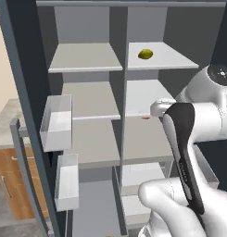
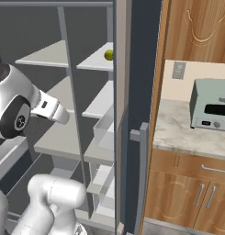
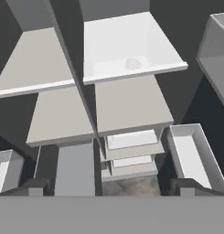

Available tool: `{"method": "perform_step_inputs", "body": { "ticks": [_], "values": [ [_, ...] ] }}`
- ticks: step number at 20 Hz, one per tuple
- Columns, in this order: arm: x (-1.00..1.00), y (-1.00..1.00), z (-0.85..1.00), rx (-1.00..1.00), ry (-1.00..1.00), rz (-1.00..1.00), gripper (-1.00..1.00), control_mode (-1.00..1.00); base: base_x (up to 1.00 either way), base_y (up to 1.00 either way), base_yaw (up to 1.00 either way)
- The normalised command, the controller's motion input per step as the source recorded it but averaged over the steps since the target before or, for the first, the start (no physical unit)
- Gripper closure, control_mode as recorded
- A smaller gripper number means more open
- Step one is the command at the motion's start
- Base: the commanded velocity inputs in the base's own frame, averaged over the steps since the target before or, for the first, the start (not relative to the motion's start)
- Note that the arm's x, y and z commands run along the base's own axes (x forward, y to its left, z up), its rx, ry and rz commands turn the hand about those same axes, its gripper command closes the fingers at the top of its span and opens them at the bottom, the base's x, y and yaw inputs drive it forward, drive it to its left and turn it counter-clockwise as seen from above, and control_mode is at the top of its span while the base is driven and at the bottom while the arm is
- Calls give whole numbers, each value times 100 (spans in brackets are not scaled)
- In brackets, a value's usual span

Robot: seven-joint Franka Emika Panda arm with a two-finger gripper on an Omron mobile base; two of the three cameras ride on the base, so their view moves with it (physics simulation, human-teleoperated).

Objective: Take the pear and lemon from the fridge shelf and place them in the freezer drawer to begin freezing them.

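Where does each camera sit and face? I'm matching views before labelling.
Left base view: behind the arm's left, facing the open fridge; pear on the top right fridge shelf; arm lower right.
Right base view: behind its right; fridge edge, toaster oven; arm lower left.
Hand view: looks down the shelves; hand fingertips at bottom.
Both base views share the pear.

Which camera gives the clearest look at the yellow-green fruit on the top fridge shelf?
The left base view: the fruit sits in full sight on the upper right shelf. The right base view catches just a sliver of it beside the fridge's front edge.
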Motion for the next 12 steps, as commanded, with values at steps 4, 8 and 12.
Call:
{"method": "perform_step_inputs", "body": {
  "ticks": [4, 8, 12],
  "values": [
    [66, -24, 77, -6, -4, -15, -100, -100, 0, 0, 0],
    [74, -23, 58, -2, -9, -4, -100, -100, 0, 0, 0],
    [71, -27, 32, 0, -11, 0, -100, -100, 0, 0, 0]
  ]
}}
